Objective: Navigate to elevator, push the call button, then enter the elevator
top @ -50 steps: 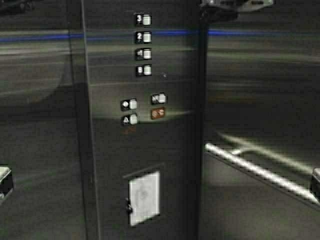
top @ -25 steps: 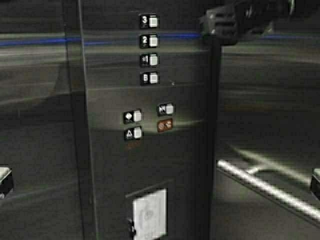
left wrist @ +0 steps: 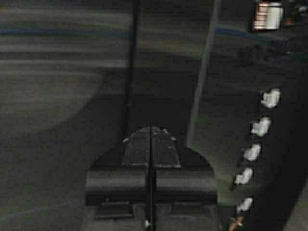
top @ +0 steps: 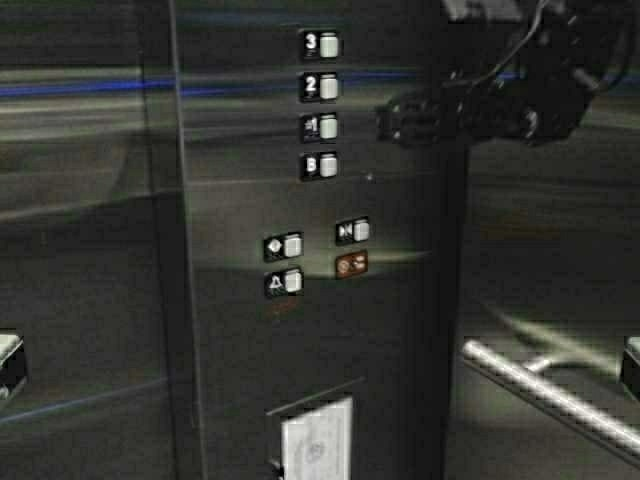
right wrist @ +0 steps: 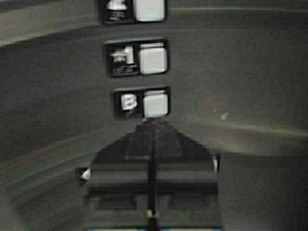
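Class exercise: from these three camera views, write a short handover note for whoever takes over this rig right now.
Right tool: raised, shut, close to the column of square silver floor buttons on the brushed-steel elevator panel, tip by the B button.
Left tool: shut, empty, facing the steel wall.
Tubular steel handrail lower right.
Done: the rig appears to be inside the cabin.
Left: probably nothing but a floor choice; the call button is out of view.

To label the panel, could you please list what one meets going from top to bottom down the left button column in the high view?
Button 3 → button 2 → button 1 → button B → door-open button → bell button → paper notice.
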You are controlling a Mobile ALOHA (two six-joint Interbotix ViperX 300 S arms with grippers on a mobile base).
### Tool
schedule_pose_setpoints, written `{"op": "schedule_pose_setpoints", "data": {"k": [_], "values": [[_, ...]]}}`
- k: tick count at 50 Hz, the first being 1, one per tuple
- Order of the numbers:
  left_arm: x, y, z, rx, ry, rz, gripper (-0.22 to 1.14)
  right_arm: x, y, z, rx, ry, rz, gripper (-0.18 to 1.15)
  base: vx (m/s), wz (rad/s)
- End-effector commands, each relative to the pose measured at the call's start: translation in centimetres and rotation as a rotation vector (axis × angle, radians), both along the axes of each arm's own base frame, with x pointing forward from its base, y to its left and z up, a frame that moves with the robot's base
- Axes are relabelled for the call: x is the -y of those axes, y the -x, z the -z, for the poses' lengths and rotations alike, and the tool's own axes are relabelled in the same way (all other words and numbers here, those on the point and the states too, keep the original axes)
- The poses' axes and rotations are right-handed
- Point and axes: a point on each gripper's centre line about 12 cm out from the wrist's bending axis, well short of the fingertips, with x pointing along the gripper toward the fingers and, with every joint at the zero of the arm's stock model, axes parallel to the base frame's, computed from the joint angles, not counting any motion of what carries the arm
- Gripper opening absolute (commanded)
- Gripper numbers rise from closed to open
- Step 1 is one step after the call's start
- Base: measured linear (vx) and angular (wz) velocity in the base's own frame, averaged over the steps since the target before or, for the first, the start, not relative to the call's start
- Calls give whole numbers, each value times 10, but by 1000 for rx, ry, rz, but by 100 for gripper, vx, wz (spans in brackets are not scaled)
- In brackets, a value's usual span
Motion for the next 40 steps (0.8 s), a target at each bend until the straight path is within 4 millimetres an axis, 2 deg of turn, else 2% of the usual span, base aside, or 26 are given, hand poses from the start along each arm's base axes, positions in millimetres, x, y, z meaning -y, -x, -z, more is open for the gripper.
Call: {"op": "schedule_pose_setpoints", "data": {"k": [1, 21, 40], "values": [[0, -1, -4, 11, 2, -2, 3, -8, -15, -7, 47, -22, -4, 6, 6, 4], [0, -1, -2, 8, 1, -2, 2, -23, -50, -6, 98, -44, -4, 6, 4, 3], [0, -1, -2, 6, -1, -2, 3, -33, -67, 1, 115, -48, -26, 6, 2, 2]]}}
